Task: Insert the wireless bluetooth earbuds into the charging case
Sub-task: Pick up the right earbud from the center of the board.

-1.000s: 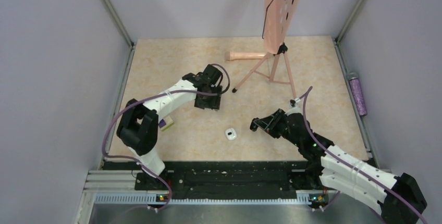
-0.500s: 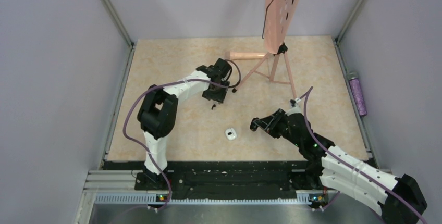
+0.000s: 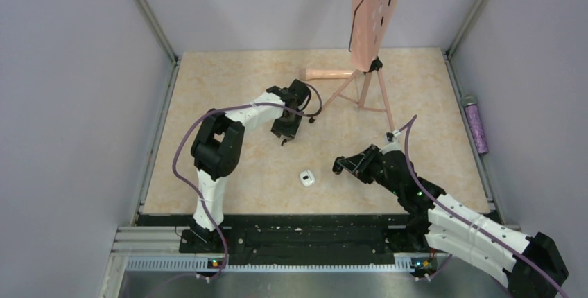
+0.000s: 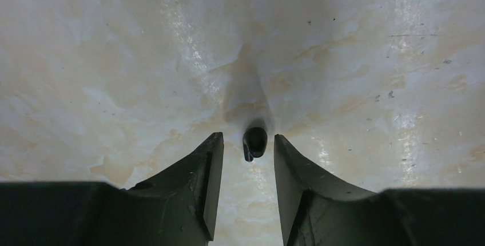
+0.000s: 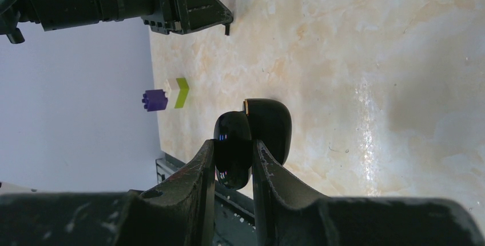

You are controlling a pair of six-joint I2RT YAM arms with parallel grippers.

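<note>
Worktop [image 3: 208, 90]: beige marbled, glossy, walled in by grey panels on three sides. A black rail [image 3: 298, 237] runs along the near edge and carries both my bases.

Small white object: lying close to the near edge, about mid-width.

Block [image 5: 166, 97]: purple, white and yellow-green, near the left edge. It shows only in my right wrist view.

Purple tube [image 3: 476, 125]: lies outside the right edge.

Stand [image 3: 366, 80]: three peach legs by the far edge, right of centre, holding a peach perforated board. A peach cylinder [image 3: 329, 73] lies flat just left of it, along the far edge.

Right gripper [image 5: 233, 146]: low over the worktop, just right of the small white object. The jaws are narrow, clamped on the open charging case, which is black and glossy and pinched between both fingertips, clear of the surface. A dark rounded shape [image 5: 270, 126] sits right behind it. I cannot tell whether that is part of the case.

Left gripper [image 4: 247, 138]: farther in, left of the stand, pointing down at the worktop. The jaws are partly apart, one fingertip on either side of earbud B [image 4: 255, 141]. Earbud B is small and black and lies on the bare worktop. A gap shows on each side of it, so neither finger touches it.
</note>
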